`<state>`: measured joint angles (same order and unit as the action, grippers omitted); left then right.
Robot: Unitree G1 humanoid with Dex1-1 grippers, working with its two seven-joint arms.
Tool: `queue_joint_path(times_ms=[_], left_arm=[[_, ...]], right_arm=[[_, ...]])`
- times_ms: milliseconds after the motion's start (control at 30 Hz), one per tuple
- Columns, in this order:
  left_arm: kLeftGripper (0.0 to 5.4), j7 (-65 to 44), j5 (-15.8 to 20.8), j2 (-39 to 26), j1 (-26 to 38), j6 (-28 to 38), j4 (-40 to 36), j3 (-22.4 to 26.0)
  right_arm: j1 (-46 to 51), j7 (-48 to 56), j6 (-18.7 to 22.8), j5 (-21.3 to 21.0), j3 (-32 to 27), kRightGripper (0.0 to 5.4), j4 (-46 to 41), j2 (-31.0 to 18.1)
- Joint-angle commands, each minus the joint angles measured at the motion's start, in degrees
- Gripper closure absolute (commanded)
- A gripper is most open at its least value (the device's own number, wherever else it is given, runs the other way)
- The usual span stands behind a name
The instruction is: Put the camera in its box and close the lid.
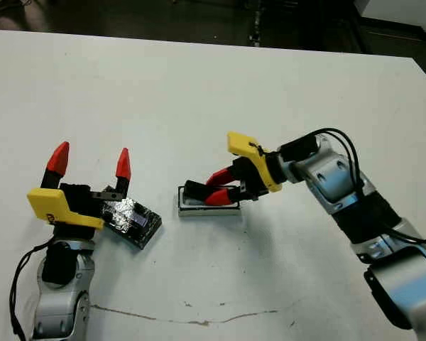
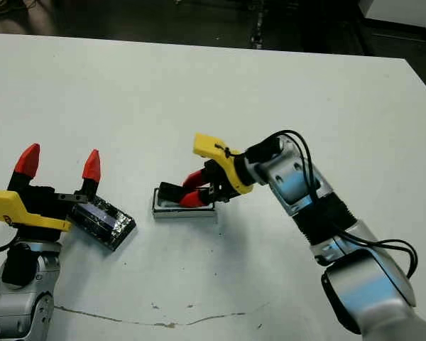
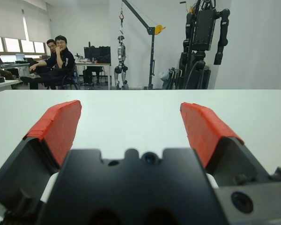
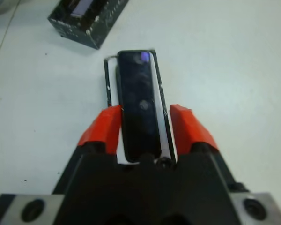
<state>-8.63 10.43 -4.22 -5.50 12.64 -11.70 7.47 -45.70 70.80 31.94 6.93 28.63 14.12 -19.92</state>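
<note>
Right gripper (image 4: 144, 126) is opening around the camera (image 4: 139, 105) over the box (image 1: 209, 206), mid-table with open space around. Lid (image 1: 135, 221) sits nearby under the wide-open left gripper (image 1: 91, 163).

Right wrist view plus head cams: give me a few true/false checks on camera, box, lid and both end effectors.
1. The small black oblong camera lies over the shallow white-lined rectangular box. True.
2. The black silver-speckled rectangular lid already covers the box. False: it lies on the white table, apart from the box, beside the left end effector.
3. The left end effector is shut on the lid. False: its red fingers stand wide apart with nothing between them.
4. The right end effector has one red-tipped finger on each side of the camera. True; whether they are pressing it cannot be told.
5. The lid sits on the robot's right of the box. False: on its left.
</note>
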Motion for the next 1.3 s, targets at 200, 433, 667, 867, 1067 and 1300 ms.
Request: queue_joint_path(times_ms=[200,433,667,867,1067,1300], left_arm=[[0.00,-0.1,-0.4,-0.2,-0.5,0.1,0.7,-0.1],[0.00,-0.2,0.7,0.1,-0.8,-0.4,0.4,0.0],[0.00,-0.2,0.8,0.1,-0.8,-0.2,0.5,0.0],[0.00,0.3,-0.1,0.0,-0.9,-0.3,0.2,0.1],[0.00,-0.2,0.8,-0.1,-1.0,-0.5,0.0,0.2],[0.00,-0.1,0.5,-0.6,-0.8,-1.1,-0.3,0.4]], right_arm=[[-0.3,1.5,-5.4,-0.4,-1.2,1.13,2.2,-0.7],[-1.0,1.5,-5.8,-0.8,-1.7,0.02,2.2,-1.1],[-2.6,2.7,-7.8,0.5,-5.0,0.02,3.1,-1.8],[-1.9,1.8,-8.0,3.0,-11.1,0.02,1.6,-3.1],[5.8,-8.4,-1.3,6.7,-20.2,0.02,-8.8,-4.2],[23.4,-25.5,-5.2,8.9,-32.1,0.79,-25.7,-1.7]])
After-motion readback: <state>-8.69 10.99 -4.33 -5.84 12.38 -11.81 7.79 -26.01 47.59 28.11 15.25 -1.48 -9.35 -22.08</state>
